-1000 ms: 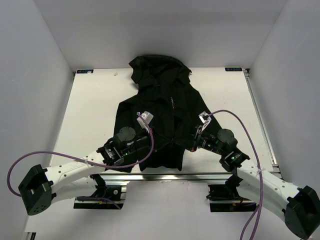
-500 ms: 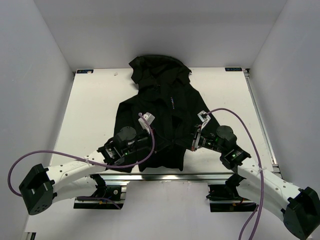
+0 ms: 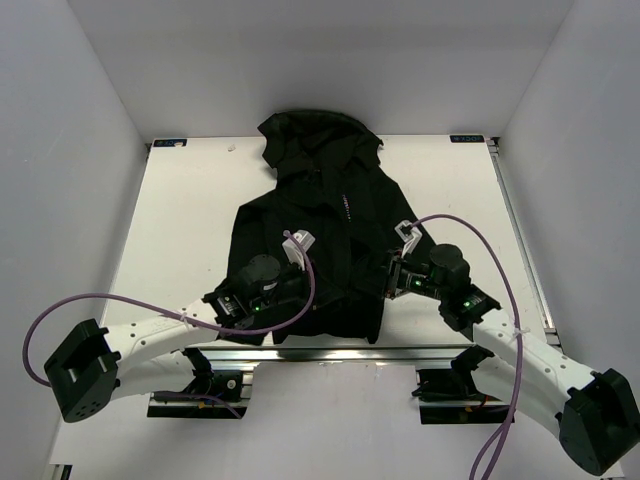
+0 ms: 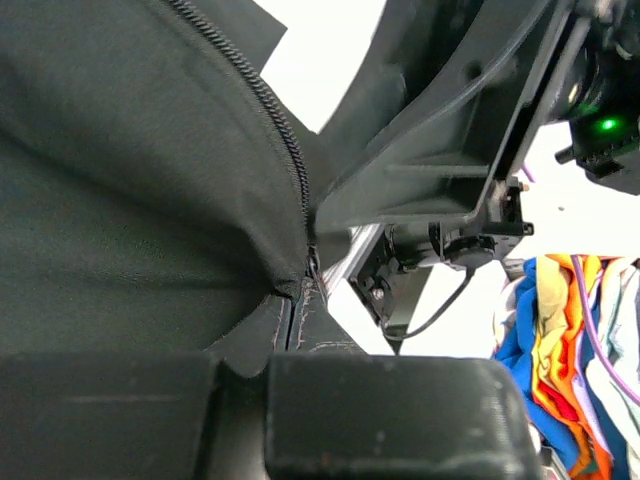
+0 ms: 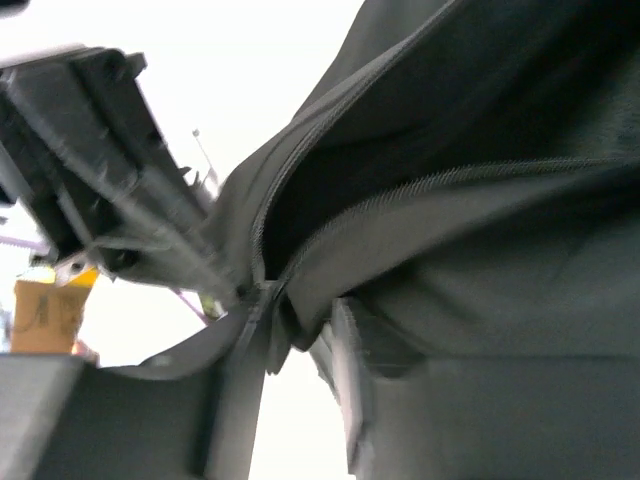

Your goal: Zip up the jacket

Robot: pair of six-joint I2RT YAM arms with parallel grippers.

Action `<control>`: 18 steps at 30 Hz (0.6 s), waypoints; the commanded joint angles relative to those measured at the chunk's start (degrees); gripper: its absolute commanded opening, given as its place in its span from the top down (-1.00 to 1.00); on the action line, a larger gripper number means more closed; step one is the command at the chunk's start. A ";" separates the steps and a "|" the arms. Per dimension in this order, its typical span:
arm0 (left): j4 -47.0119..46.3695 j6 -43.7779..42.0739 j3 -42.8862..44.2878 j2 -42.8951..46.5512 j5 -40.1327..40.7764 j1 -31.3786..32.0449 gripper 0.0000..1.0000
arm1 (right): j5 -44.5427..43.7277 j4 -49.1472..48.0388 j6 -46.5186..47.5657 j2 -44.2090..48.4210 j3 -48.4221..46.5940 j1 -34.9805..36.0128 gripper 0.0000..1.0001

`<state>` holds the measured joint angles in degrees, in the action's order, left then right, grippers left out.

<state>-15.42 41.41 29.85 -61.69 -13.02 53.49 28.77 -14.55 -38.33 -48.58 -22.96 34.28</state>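
Both meet at the jacket's (image 3: 330, 200) hem, zipper (image 4: 285, 150) running hoodward: left end effector (image 4: 240, 385) clamps fabric; right end effector (image 5: 300, 400), you can't tell.

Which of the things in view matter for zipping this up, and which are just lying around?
For the job: the jacket, its zipper, the left gripper and the right gripper, the left one clamped on its hem.
Just lying about: the heap of coloured cloth, the purple cables.

Bare surface (image 3: 185, 230): open lanes left and right of jacket (image 3: 335, 190). Near hem crowded: left tool (image 3: 318, 283) and right tool (image 3: 383, 283) close together there, arms (image 3: 150, 335) and cables (image 3: 480, 240) behind.
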 commanded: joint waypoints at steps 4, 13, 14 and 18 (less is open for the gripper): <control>-0.41 2.71 0.39 0.61 0.88 1.00 1.00 | 0.13 5.65 6.41 1.47 -4.27 -1.32 0.02; 1.01 3.77 0.39 0.52 1.07 1.00 1.00 | -4.06 26.92 22.49 3.92 -15.00 -0.97 -0.44; 0.92 4.20 0.39 0.52 0.98 1.00 1.00 | -6.17 29.64 24.16 4.28 -17.18 -0.62 -0.53; 1.27 4.47 0.56 0.61 0.80 1.00 1.00 | -11.26 32.46 26.89 6.12 -22.02 5.25 -0.79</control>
<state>-13.89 45.06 29.56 -61.69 -11.79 54.13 22.55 12.64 -17.08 -44.14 -39.59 35.68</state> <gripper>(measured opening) 0.022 0.889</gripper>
